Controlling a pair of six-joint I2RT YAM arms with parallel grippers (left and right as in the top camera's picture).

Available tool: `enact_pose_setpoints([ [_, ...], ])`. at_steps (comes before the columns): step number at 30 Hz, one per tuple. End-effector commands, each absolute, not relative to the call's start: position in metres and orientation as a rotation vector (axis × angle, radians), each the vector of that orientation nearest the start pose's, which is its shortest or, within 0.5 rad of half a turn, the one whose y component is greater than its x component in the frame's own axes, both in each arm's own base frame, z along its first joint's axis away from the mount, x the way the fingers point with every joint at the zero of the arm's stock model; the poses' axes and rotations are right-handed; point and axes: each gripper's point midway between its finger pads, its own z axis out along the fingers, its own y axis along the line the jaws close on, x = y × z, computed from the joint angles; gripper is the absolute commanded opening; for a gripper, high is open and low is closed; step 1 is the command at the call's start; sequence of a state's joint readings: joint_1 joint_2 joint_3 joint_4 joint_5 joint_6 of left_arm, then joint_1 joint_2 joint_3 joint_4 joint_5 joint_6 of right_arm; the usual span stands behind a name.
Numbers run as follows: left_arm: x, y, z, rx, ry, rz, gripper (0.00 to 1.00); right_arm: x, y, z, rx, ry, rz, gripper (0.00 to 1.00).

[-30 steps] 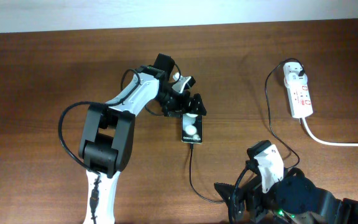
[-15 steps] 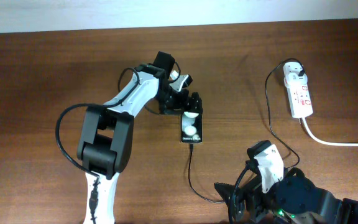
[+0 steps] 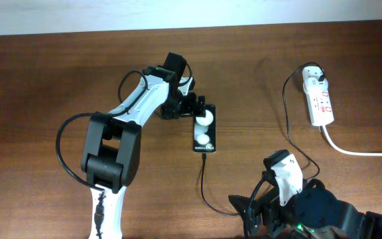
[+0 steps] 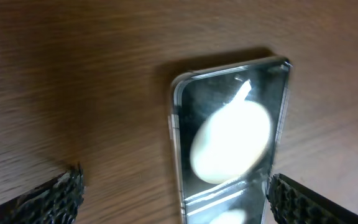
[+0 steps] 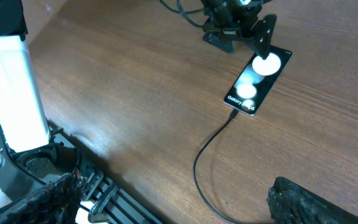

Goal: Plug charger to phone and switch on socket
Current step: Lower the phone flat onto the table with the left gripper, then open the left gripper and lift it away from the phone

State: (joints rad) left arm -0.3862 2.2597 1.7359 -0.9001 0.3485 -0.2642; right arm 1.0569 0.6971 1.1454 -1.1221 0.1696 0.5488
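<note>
Overhead has the phone (image 3: 204, 135) lying flat, screen up, mid-surface (image 3: 58, 79), with two bright white circles on its display. The left end effector (image 3: 202, 108) hovers right at the phone's far end. The left wrist view confirms it: fingers (image 4: 55, 196) spread wide, one at each lower corner of the view, the phone's top end between them, nothing pinched. The right-hand finger sits close by the phone's edge; whether it touches, I cannot tell.

At the near end, the charger (image 3: 202, 179) meets the phone's bottom edge with its tip. From there the thin black cable runs toward the robot, loops right and climbs to the socket (image 3: 318, 99). The socket lies well apart at the far right, with a plug in its far end, red marks on its face and a thick white cord (image 3: 357, 151) trailing off right. The switch position is too small to read.

The right end effector (image 5: 185, 208) hangs at the near edge, well away from the phone, fingers parted wide and empty. Its camera looks across the wood at the phone with the charger's tip against it.
</note>
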Motion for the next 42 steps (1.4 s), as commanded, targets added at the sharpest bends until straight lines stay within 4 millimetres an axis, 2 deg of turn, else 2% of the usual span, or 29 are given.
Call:
enact_pose_setpoints([
  [1,0.395,-0.179,-0.043,-0.039,3.19,-0.181,0.99,0.126,0.162,0.293,-0.485,2.267,0.67,0.99],
  [5,0.397,-0.176,-0.043,-0.044,3.182,-0.153,0.99,0.126,0.162,0.293,-0.485,2.267,0.67,0.99],
  [7,0.403,-0.168,-0.027,-0.049,3.153,-0.087,0.99,0.125,0.162,0.293,-0.485,2.268,0.67,0.99],
  [9,0.418,-0.161,0.011,-0.056,3.083,-0.039,0.99,0.126,0.162,0.293,-0.485,2.267,0.67,0.99],
  [11,0.429,-0.157,0.069,-0.042,2.989,-0.046,0.99,0.126,0.162,0.293,-0.485,2.267,0.67,0.99],
  [13,0.43,-0.158,0.126,-0.043,2.894,-0.099,0.99,0.126,0.162,0.293,-0.485,2.267,0.67,0.99],
  [14,0.427,-0.157,0.154,-0.043,2.839,-0.128,0.99,0.126,0.162,0.293,-0.485,2.267,0.67,0.99],
  [15,0.424,-0.155,0.172,-0.044,2.804,-0.146,0.99,0.126,0.162,0.293,-0.485,2.267,0.67,0.99],
  [16,0.415,-0.152,0.204,-0.044,2.745,-0.175,0.99,0.126,0.162,0.293,-0.485,2.267,0.67,0.99],
  [17,0.404,-0.147,0.226,-0.045,2.71,-0.183,0.99,0.126,0.162,0.293,-0.485,2.267,0.67,0.99],
  [18,0.396,-0.14,0.239,-0.053,2.691,-0.16,0.99,0.126,0.162,0.293,-0.485,2.267,0.67,0.99],
  [21,0.366,-0.1,0.272,-0.1,2.643,0.04,0.99,0.126,0.162,0.293,-0.485,2.267,0.67,0.99],
  [23,0.345,-0.08,0.279,-0.112,2.66,0.146,0.99,0.126,0.162,0.293,-0.485,2.267,0.67,0.99],
  [25,0.323,-0.071,0.274,-0.098,2.74,0.202,0.99,0.125,0.162,0.293,-0.485,2.268,0.67,0.99],
  [27,0.309,-0.066,0.269,-0.087,2.798,0.24,0.99,0.126,0.162,0.293,-0.485,2.267,0.67,0.99],
  [40,0.307,-0.065,0.27,-0.086,2.802,0.243,0.99,0.126,0.162,0.293,-0.485,2.267,0.67,0.99],
  [42,0.307,-0.065,0.27,-0.086,2.8,0.242,0.99,0.135,0.155,0.295,-0.44,2.244,0.606,0.99],
])
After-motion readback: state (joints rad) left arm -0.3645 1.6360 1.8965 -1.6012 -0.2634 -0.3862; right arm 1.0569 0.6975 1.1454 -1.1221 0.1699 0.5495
